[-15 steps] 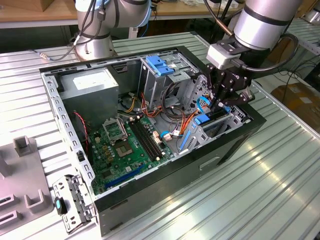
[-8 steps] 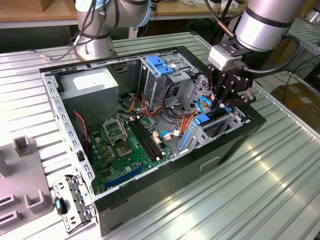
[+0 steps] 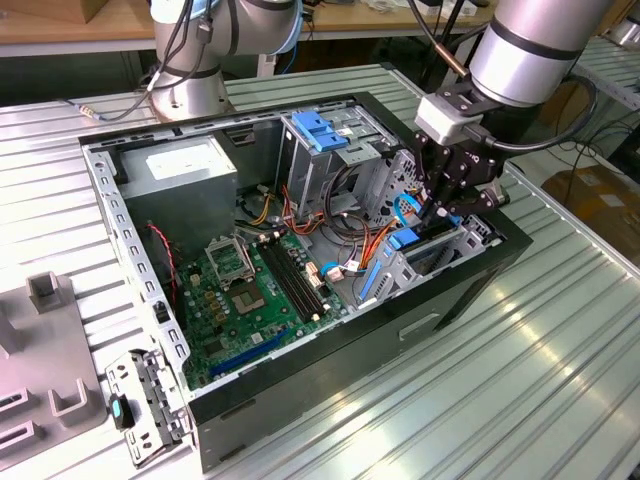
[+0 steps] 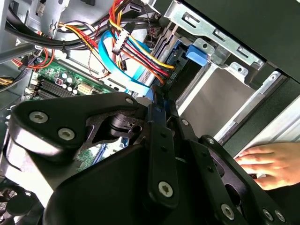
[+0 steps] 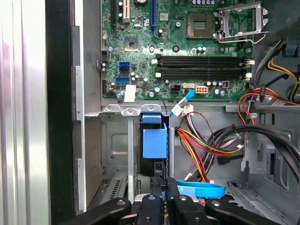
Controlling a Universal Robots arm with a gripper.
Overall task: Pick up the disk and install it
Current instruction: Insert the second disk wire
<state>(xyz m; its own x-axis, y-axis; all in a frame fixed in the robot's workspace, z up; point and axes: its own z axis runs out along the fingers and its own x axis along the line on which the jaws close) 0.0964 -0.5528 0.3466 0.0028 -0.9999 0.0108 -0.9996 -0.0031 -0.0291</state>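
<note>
Disk (image 5: 154, 143): blue-railed drive, seated edge-on in the bay at the first wrist view's lower centre, inside the open computer case (image 3: 470, 290). Judged rigid, fairly heavy, shock-sensitive; best held by its hard plastic rails. Gripper (image 3: 440, 212): black linkage fingers closed narrowly over the disk's edge; actual contact can't be confirmed.

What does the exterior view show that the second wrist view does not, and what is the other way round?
The exterior view adds the grey power supply box, the whole black case and more of the slatted table. The second wrist view adds a person's hand outside the case wall. Both share the gripper low over the drive bay, the green motherboard and the coloured cables.
</note>
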